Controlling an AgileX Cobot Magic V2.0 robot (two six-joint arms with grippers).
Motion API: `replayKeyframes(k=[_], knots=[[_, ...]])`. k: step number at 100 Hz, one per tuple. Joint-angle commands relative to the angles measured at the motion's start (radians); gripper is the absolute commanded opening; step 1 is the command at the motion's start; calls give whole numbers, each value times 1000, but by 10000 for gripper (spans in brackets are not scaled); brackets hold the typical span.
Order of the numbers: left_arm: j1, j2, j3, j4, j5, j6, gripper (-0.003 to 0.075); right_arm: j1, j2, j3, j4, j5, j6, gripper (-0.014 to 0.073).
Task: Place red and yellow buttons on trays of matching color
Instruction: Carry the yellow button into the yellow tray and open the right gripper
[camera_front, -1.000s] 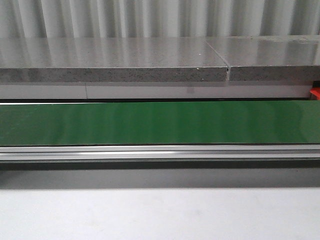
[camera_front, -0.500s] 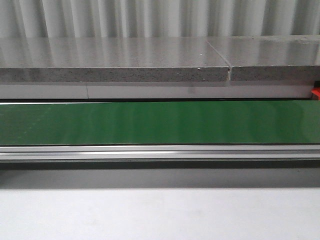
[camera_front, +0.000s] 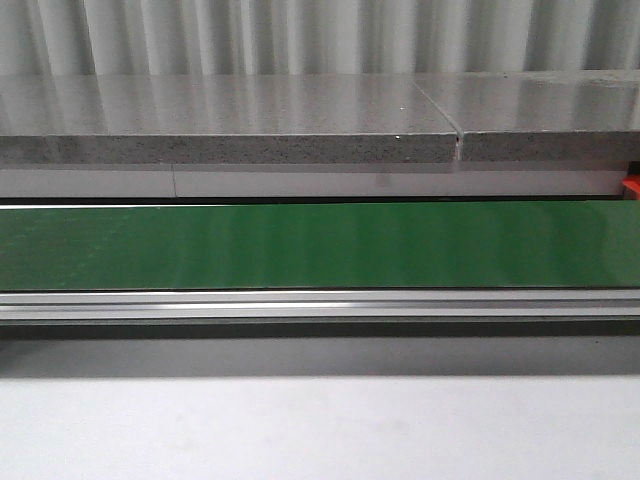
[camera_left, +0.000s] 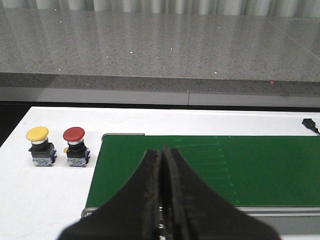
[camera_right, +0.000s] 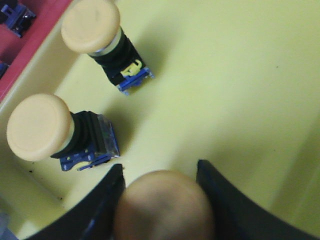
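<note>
In the left wrist view a yellow button (camera_left: 38, 134) and a red button (camera_left: 74, 134) stand side by side on the white table, beside the end of the green belt (camera_left: 225, 165). My left gripper (camera_left: 162, 152) is shut and empty over the belt's near edge. In the right wrist view my right gripper (camera_right: 160, 167) hangs low over the yellow tray (camera_right: 225, 75), its fingers round a blurred yellow button (camera_right: 162, 207), cap towards the camera. Two more yellow buttons (camera_right: 90, 25) (camera_right: 37, 127) lie tilted in that tray. Neither gripper shows in the front view.
The red tray's edge (camera_right: 35, 35) adjoins the yellow tray, with blue button bases in it. The front view shows the green belt (camera_front: 320, 245), its metal rail, a grey stone ledge (camera_front: 230, 120) behind and a small orange-red part (camera_front: 630, 187) at far right.
</note>
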Motion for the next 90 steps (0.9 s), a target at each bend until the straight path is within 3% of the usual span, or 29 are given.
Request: replayKeyframes(k=[1,59,68,90], knots=[[-6,10,-27,-2,-72,-2,-21,2,-10,-24,5,-44,-2,119],[-6,10,-27,-2,-72,-2,-21,2,49,-26,5,-44,-5,135],[-6,10,-27,-2,-72,-2,-21,2,49,-26,5,-33,-6,211],[-6,10,-27,-2,-72,-2,-21,2,49,-31,4,-36,-7,565]])
